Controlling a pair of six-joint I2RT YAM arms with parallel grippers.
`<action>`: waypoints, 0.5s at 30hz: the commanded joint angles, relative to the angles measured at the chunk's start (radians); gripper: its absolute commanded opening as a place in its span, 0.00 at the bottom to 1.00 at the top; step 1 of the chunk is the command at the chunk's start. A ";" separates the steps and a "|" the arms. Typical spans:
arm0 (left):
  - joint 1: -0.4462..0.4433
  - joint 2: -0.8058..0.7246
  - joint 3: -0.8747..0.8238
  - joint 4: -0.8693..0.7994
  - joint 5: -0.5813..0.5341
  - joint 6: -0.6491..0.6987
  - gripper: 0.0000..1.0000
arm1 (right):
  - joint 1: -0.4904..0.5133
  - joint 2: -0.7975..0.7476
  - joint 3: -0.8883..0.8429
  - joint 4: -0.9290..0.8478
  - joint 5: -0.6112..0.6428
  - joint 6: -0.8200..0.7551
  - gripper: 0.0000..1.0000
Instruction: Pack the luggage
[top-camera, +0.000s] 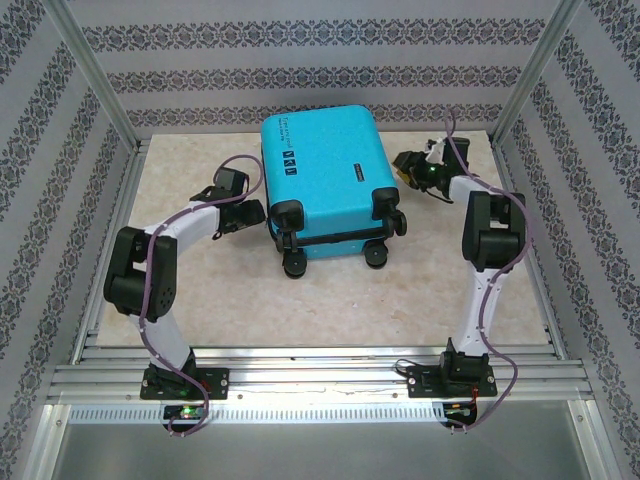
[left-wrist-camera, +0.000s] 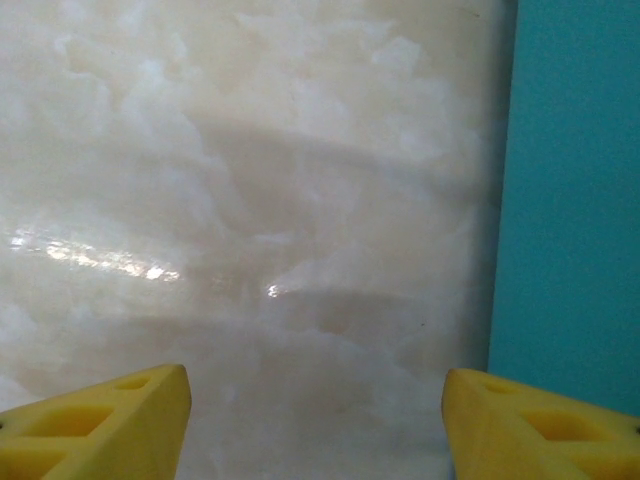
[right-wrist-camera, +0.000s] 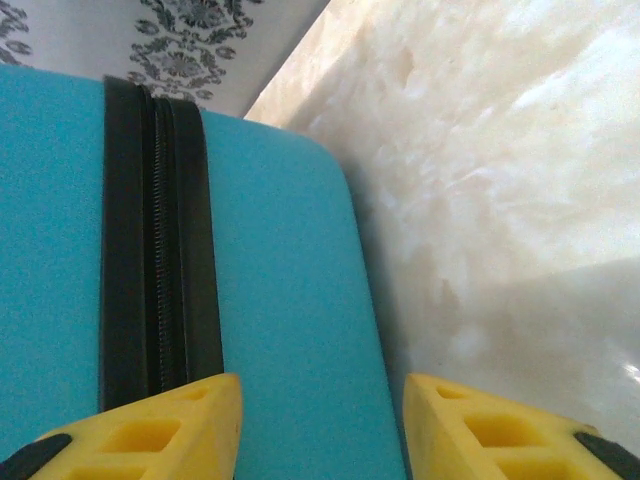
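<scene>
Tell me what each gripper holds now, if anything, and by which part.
Nothing is held. The left gripper stands open above the table beside the luggage; the right gripper stands partly closed at the luggage's zipped edge, clamped on nothing.

Luggage (top-camera: 325, 165): turquoise shell, black zip band and wheels
Table (top-camera: 235, 295): cream, marbled
Walls (top-camera: 300, 80): pale stripes, dark floral bands
Left hand (left-wrist-camera: 316, 385): yellow fingers

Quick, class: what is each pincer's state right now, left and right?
Left pincer: open, holding nothing.
Right pincer: partly closed at the edge of the turquoise hard-shell suitcase, gripping nothing.
</scene>
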 joint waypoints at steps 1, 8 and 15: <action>-0.042 -0.002 -0.008 0.071 0.029 -0.047 0.67 | 0.056 0.037 0.082 -0.067 -0.046 -0.058 0.46; -0.163 -0.041 -0.085 0.132 0.000 -0.131 0.67 | 0.137 0.105 0.224 -0.223 -0.146 -0.191 0.45; -0.363 -0.134 -0.193 0.232 -0.114 -0.269 0.67 | 0.252 0.137 0.394 -0.591 -0.181 -0.496 0.45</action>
